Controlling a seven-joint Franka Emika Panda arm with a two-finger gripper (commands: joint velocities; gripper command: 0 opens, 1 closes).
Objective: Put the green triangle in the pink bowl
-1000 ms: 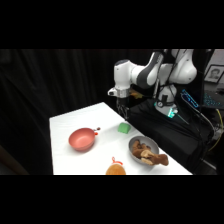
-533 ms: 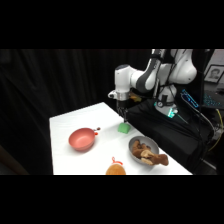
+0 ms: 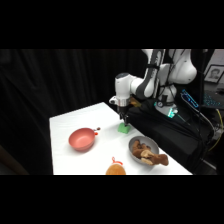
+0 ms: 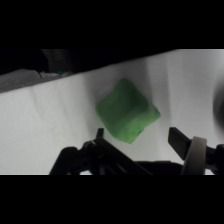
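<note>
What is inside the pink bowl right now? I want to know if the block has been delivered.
The pink bowl looks empty, though its near inner wall is hidden. The green triangle lies on the table under the open gripper.

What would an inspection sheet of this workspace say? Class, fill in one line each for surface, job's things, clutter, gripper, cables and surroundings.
Surface: white table, bare in most places.
Job's things: green triangle lies on the table near its far edge; pink bowl sits apart from it with nothing in it.
Clutter: grey metal bowl with brown contents; an orange object at the near edge.
Gripper: gripper is open, low over the green triangle, one finger on each side, not yet closed on it.
Cables: cables by the arm's base.
Surroundings: dark curtain behind the table.
</note>
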